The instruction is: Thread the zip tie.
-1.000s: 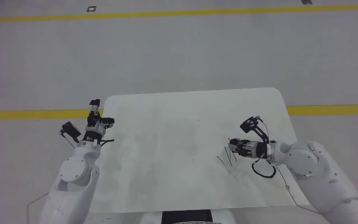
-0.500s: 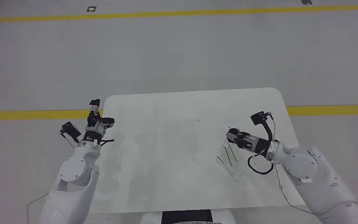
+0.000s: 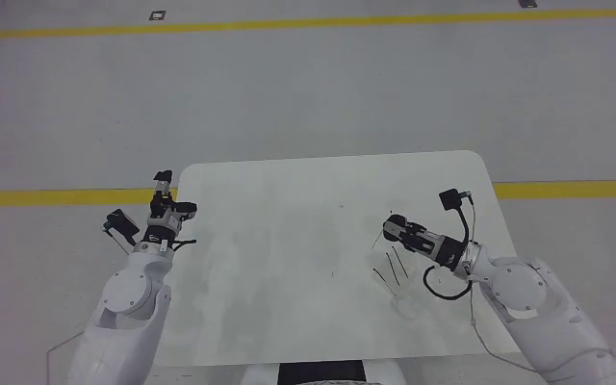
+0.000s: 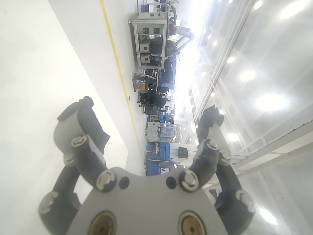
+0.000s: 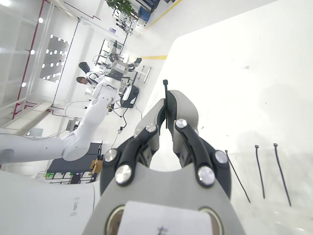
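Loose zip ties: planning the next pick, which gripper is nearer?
Right. The right gripper hangs beside the loose zip ties; the left gripper is at the table's opposite edge.

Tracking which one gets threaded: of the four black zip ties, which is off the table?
The zip tie pinched between the right gripper's fingers; the other three ties lie side by side on the table.

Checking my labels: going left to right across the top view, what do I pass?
In order: left gripper → table → right gripper, shut on a zip tie.
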{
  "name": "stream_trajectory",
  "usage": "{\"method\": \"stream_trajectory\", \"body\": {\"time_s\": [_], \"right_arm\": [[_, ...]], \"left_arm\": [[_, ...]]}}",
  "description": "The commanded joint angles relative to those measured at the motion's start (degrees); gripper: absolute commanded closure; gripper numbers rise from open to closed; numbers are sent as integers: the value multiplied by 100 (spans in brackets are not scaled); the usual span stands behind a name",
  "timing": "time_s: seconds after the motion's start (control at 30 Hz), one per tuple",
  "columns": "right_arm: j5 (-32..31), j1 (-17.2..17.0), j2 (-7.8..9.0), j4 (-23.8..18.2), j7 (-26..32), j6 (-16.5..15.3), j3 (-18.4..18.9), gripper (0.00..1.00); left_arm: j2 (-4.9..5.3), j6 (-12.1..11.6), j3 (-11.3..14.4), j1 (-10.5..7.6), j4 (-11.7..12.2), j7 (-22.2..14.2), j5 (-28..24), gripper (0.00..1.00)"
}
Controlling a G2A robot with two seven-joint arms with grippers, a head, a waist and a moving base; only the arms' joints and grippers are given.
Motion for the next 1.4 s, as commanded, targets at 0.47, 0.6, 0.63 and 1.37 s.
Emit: {"method": "stream_trajectory", "body": {"time_s": [0.47, 0.6, 0.63, 1.37], "right_arm": [[-1, 0, 0, 0, -1, 0, 0, 100], [-1, 0, 0, 0, -1, 0, 0, 100], [-1, 0, 0, 0, -1, 0, 0, 100], [614, 81, -101, 109, -451, 360, -194, 100]], "left_arm": [[-108, -758, 1238, -483, 112, -483, 1185, 0], [-160, -794, 1631, -646, 149, -482, 1338, 0], [-173, -817, 1741, -664, 146, -524, 1361, 0], [-278, -1278, 2626, -1184, 380, -947, 1970, 0]]}}
